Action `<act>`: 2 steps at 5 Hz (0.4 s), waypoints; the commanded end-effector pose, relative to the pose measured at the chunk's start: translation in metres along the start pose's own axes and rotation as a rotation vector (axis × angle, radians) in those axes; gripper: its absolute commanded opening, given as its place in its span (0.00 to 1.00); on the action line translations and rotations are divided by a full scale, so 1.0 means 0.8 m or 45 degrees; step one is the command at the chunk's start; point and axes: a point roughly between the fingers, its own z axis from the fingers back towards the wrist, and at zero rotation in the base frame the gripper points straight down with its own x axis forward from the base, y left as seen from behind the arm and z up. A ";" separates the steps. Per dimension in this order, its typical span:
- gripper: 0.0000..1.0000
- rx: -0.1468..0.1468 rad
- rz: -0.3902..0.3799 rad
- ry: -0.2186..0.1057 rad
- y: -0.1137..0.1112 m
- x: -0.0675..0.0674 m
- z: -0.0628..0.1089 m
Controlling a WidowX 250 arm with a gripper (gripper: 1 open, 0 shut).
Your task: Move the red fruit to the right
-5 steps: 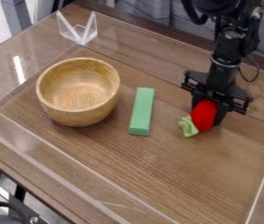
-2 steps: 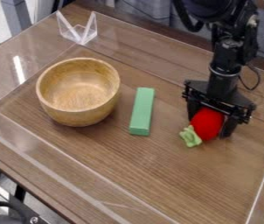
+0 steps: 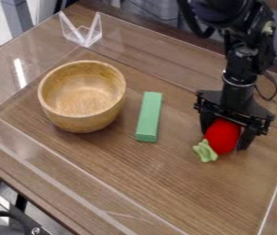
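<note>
1. Showed the red fruit [image 3: 223, 137] low on the right half of the wooden table [image 3: 128, 184], directly under and partly behind the black gripper [image 3: 229, 123].
2. Pointed the fruit's green leafy top [image 3: 204, 151] toward the lower left of the view, with the red body up and to the right of it.
3. Brought the gripper down from the upper right, dark parts overlapping the upper side and edges of the fruit.
4. Left the state of the fingers impossible to tell, apart or together, with dark tips blending into shadow around the red body; left any grip on the fruit equally unclear.
5. Placed the long green block [image 3: 149, 117] to the left of the fruit, apart from it, lengthwise up and down the view with a slight tilt.
6. Set the round wooden bowl [image 3: 83, 95] farther left, just beside the block but not touching it.
7. Stood a small clear open-framed item [image 3: 83, 30] near the far edge of the table, beyond the bowl.
8. Ran black cables [image 3: 9, 218] along the lower left corner, beside the near edge of the table.
</note>
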 end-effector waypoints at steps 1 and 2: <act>1.00 -0.038 0.004 -0.102 -0.007 0.009 0.028; 1.00 -0.047 0.019 -0.120 -0.006 0.010 0.028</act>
